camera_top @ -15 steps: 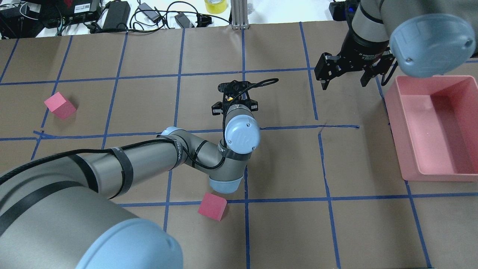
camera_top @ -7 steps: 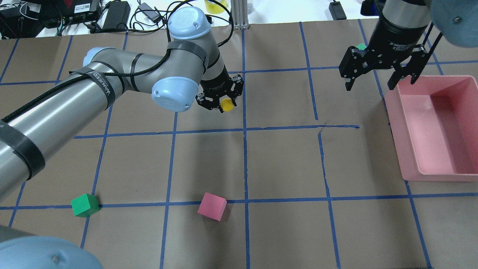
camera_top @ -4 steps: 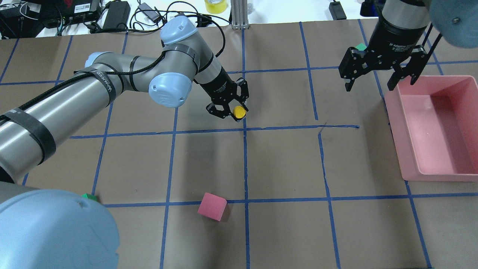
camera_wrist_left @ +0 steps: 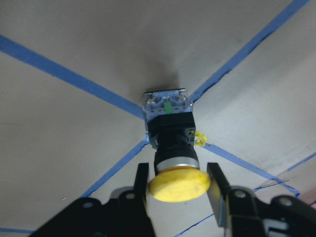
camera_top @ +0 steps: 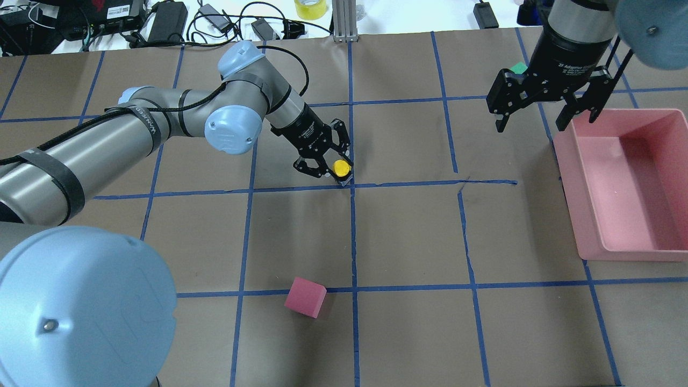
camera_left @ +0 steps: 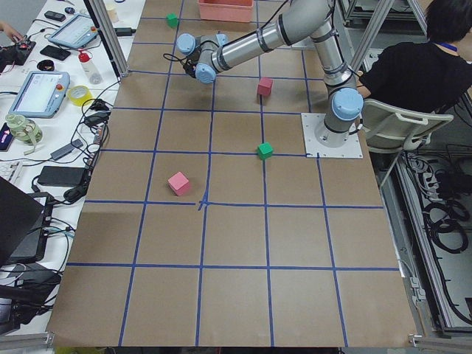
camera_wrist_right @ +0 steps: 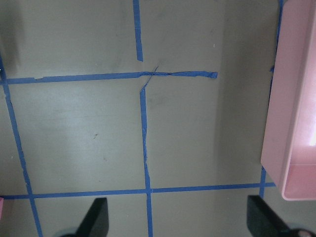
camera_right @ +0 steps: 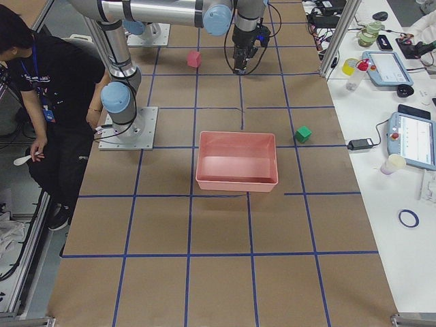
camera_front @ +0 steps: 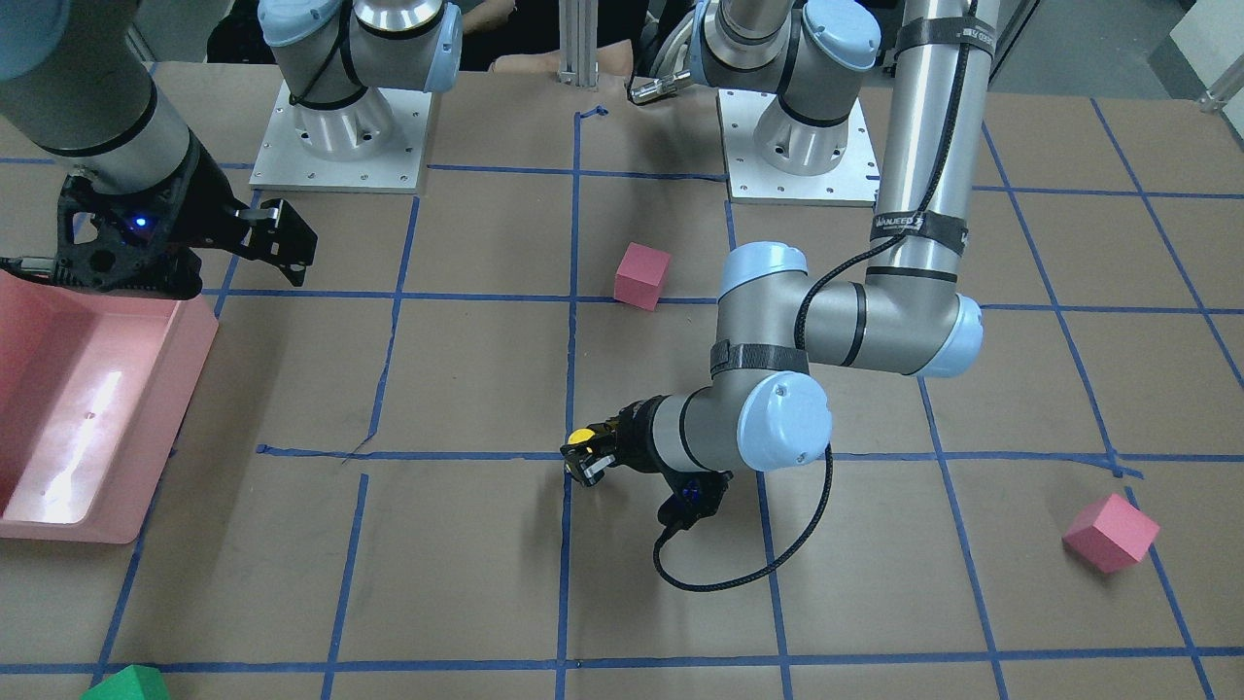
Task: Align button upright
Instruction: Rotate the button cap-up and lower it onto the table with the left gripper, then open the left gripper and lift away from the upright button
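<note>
The button (camera_wrist_left: 173, 133) has a yellow cap, a black neck and a grey-white base. My left gripper (camera_wrist_left: 178, 190) is shut on its yellow cap, one finger (camera_wrist_left: 140, 180) on each side. The base points away from the gripper, down at a blue tape crossing (camera_top: 353, 185) near the table's middle. I cannot tell whether the base touches the paper. The button (camera_top: 339, 166) and left gripper (camera_top: 336, 172) also show in the overhead view, and the button (camera_front: 580, 437) in the front-facing view. My right gripper (camera_top: 529, 124) is open and empty above the table beside the pink bin.
A pink bin (camera_top: 572, 177) stands at the right edge. A pink cube (camera_top: 305, 296) lies near the front, another pink cube (camera_front: 1111, 532) lies on my left side. A green cube (camera_top: 518, 67) sits behind the right gripper. Cables and devices lie beyond the far edge.
My left gripper has moved the button slightly down and toward the tape crossing, and its wrist has tilted lower. The right gripper has stayed in place and open.
</note>
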Tool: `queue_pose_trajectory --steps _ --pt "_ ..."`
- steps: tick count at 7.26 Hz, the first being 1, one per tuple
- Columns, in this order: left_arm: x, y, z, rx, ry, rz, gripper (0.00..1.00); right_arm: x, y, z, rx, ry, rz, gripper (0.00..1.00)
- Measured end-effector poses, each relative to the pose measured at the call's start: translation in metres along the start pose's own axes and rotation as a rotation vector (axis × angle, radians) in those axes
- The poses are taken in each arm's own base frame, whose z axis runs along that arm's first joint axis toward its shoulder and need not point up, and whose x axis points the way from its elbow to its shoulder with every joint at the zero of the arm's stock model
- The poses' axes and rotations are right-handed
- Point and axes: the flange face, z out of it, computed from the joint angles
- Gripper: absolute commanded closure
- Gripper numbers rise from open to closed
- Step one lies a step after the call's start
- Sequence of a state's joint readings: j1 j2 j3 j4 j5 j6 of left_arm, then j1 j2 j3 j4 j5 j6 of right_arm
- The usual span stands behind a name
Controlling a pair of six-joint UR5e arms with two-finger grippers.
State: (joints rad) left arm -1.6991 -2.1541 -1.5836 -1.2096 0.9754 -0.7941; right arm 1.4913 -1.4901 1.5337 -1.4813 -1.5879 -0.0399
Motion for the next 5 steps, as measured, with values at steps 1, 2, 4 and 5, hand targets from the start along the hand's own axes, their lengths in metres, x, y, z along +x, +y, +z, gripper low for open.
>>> queue_pose_trajectory --steps 1,2,4,5 --pt "0.0 0.001 0.0 -0.01 0.004 -0.015 0.49 0.0 0.0 0.0 -0.001 0.0 0.0 0.0" --pt "0.0 0.003 -0.002 -0.016 0.01 -0.022 0.0 0.0 0.0 0.001 -0.002 0.0 0.0 0.0" --pt "0.003 0.007 -0.011 -0.011 0.025 -0.01 0.0 0.001 -0.001 0.001 -0.002 0.0 0.001 0.0" --pt "0.004 0.009 -0.016 -0.004 0.031 -0.007 0.0 0.001 -0.001 0.001 -0.002 0.0 0.002 0.0"
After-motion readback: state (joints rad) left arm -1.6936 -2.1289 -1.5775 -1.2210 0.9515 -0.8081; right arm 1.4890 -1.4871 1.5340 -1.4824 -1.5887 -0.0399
